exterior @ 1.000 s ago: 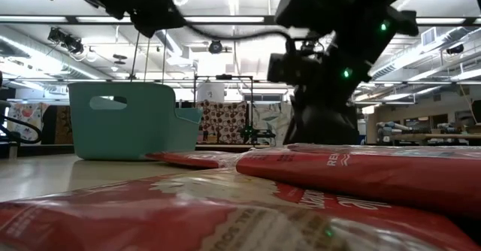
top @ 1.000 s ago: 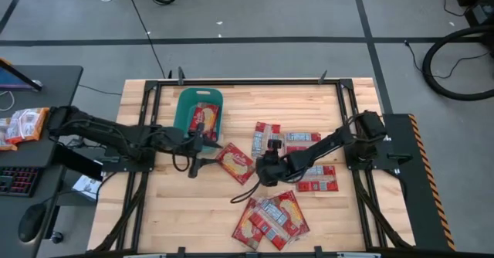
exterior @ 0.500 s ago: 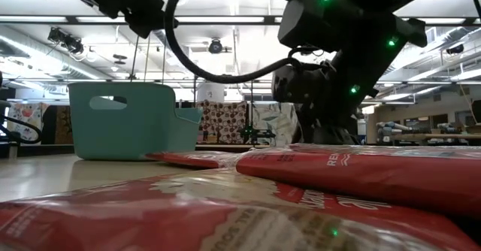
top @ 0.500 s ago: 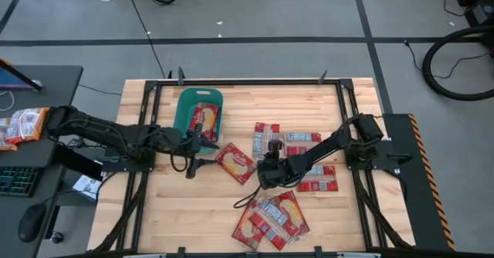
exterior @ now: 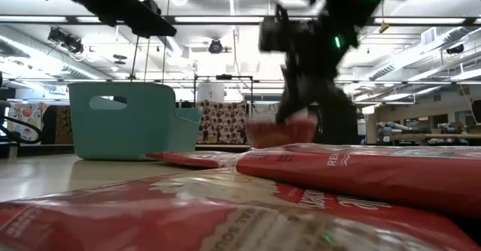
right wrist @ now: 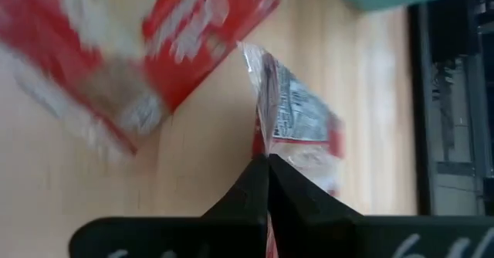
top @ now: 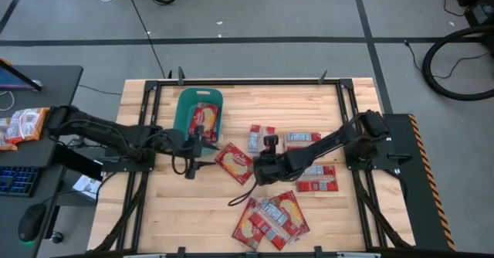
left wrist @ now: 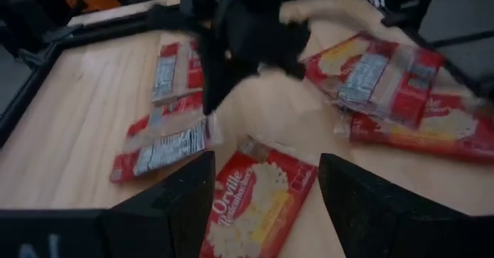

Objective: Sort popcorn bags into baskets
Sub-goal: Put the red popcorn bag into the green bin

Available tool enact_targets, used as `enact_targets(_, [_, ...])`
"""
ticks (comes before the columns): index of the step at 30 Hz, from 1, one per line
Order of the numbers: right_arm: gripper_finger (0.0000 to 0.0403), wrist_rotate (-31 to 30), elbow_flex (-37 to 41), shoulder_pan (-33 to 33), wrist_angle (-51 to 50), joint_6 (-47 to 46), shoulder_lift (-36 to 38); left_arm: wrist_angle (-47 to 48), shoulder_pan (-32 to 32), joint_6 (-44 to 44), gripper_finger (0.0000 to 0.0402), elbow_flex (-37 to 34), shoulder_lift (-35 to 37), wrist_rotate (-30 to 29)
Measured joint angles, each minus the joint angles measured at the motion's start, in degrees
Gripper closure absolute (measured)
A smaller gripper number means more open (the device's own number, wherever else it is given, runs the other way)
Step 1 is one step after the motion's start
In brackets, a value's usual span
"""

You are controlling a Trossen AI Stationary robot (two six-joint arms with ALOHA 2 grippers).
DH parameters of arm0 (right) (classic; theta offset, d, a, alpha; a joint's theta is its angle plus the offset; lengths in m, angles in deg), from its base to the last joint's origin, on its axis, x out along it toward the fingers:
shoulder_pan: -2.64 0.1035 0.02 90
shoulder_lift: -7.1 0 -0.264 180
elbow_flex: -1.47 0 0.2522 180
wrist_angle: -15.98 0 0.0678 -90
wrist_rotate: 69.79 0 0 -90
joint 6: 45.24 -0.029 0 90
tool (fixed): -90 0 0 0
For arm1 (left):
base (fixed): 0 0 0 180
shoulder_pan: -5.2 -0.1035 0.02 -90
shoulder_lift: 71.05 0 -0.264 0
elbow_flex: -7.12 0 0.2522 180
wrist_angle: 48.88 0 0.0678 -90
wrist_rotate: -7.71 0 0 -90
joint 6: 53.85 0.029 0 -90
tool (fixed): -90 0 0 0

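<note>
Since my right tool (top: 257, 168) pinches only a popcorn bag (right wrist: 297, 127) edge, it could slip mid-carry; left tool (top: 191, 169) wide, idle by basket (top: 185, 103)

Robotics lab or workshop hall: grey concrete floor (top: 255, 11) with loose black cables (top: 455, 61), long ceiling strip lights (exterior: 225, 19), pale wooden slatted worktable (top: 185, 212) in black metal frame.
</note>
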Motion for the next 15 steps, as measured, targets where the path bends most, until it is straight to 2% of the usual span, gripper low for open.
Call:
enact_targets(6, [0.0400,5.72,-7.37,-1.24,-3.86,0.50,5.81,-4.16,0.00,1.89,0.0151,0.00,-6.00,-1.78])
enact_targets(15, [0.0401,8.03,-13.89,-1.53,-4.00,2.63,9.27,-12.19,0.00,-0.17,0.0097,0.00,-12.89,-7.14])
